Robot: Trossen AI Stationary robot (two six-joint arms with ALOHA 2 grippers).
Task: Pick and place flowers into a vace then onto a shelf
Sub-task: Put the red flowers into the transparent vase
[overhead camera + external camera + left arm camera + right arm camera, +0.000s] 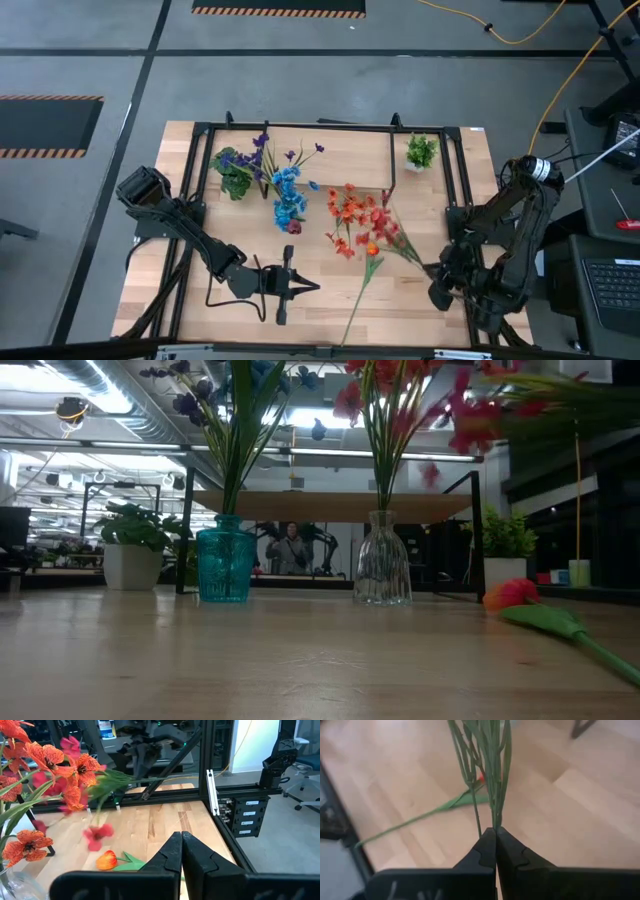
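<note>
A red-bloomed spray (392, 228) is held by my right gripper (437, 270) near the table's right edge; its blooms show high up in the low view (468, 422). An orange bud (372, 249) lies flat on the table on its long stem (106, 861). A blue vase (222, 565) holds blue flowers (288, 185). A clear vase (382, 572) holds orange flowers (350, 208). Behind the vases stands the shelf (340, 506). My left gripper (300, 285) hovers shut and empty at the near middle, its fingers (172, 851) pointing toward the bud. My right gripper pinches the red spray's bundle of thin green stems (495, 822) between its two shut fingers (487, 851). The stems run on forward from the fingertips, in line with them. It comes in from the table's right side. In the low view the blooms hang well above the tabletop.
Two small potted plants stand at the far left (235, 178) and far right (420, 152). Purple flowers (265, 148) spread above the left plant. A black metal frame (300, 128) rings the table. The orange bud's stem lies between my two grippers, reaching the near edge (330, 310).
</note>
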